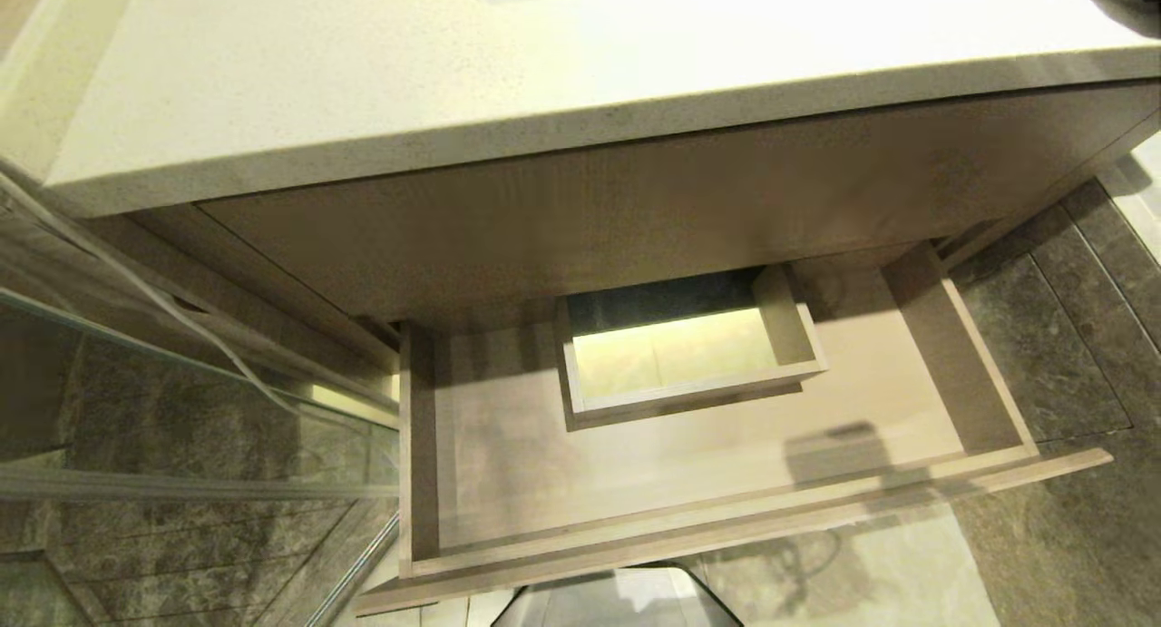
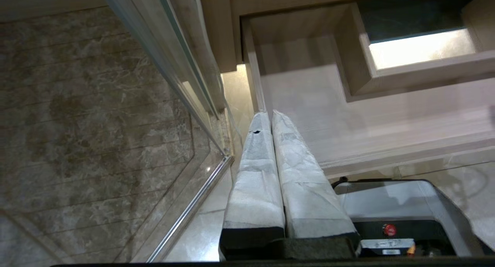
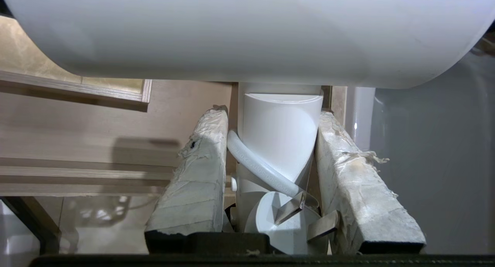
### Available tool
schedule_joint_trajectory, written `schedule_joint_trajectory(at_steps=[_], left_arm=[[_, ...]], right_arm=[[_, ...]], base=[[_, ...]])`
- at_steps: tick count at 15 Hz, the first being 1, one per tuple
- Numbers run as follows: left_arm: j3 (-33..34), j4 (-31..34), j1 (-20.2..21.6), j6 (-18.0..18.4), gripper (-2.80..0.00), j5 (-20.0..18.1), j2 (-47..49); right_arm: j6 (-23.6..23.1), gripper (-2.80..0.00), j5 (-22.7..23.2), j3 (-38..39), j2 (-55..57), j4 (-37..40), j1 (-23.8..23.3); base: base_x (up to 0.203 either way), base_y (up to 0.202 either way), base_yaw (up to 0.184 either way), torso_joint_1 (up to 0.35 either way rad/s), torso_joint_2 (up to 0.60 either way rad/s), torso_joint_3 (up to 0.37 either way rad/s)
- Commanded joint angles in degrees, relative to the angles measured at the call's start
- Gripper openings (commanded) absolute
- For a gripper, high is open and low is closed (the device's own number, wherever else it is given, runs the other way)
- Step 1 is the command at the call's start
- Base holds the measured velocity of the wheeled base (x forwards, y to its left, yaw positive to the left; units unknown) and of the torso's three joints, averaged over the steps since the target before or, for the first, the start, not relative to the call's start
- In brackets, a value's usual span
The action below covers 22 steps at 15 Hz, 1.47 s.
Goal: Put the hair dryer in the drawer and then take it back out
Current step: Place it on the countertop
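I am in a bathroom, it seems: before me stands a vanity with a pale speckled stone countertop (image 1: pixel 363 92) over wood-grain fronts, and its wide shallow drawer (image 1: pixel 508 482) stands pulled out, with a boxed cutout (image 1: pixel 689 355) at mid-back of the kind that clears a basin's pipe. To my left a glass shower panel (image 2: pixel 181 73) runs in a metal rail, and the floor (image 1: pixel 1070 337) is dark marbled stone tile
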Motion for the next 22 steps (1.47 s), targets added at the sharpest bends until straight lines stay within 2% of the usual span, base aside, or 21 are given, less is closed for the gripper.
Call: schedule_joint_trajectory(at_steps=[1, 7, 13, 18, 22], left_arm=[[0.1, 0.0, 0.0, 0.0, -2.80, 0.1, 0.0], [0.1, 0.0, 0.0, 0.0, -2.80, 0.1, 0.0], [0.0, 0.0, 0.0, 0.0, -2.80, 0.0, 0.0], [0.0, 0.0, 0.0, 0.0, -2.80, 0.0, 0.0], [0.1, 0.0, 0.0, 0.0, -2.80, 0.0, 0.0]], right_arm=[[-0.2, -2.80, 0.1, 0.0, 0.1, 0.1, 0.0], [-0.2, -2.80, 0.1, 0.0, 0.1, 0.1, -0.1], [-0.3, -2.80, 0.2, 0.0, 0.8, -0.5, 0.0], [-0.9, -2.80, 0.4, 0.0, 0.7, -1.3, 0.2], [-0.9, -2.80, 0.4, -0.7, 2.3, -1.6, 0.2]], base=[[0.000, 0.000, 0.000, 0.310, -0.57, -0.261], [0.000, 0.000, 0.000, 0.323, -0.60, -0.278], [0.000, 0.000, 0.000, 0.202, -0.37, -0.179], [0.000, 0.000, 0.000, 0.025, -0.04, -0.010], [0.000, 0.000, 0.000, 0.204, 0.01, 0.203]])
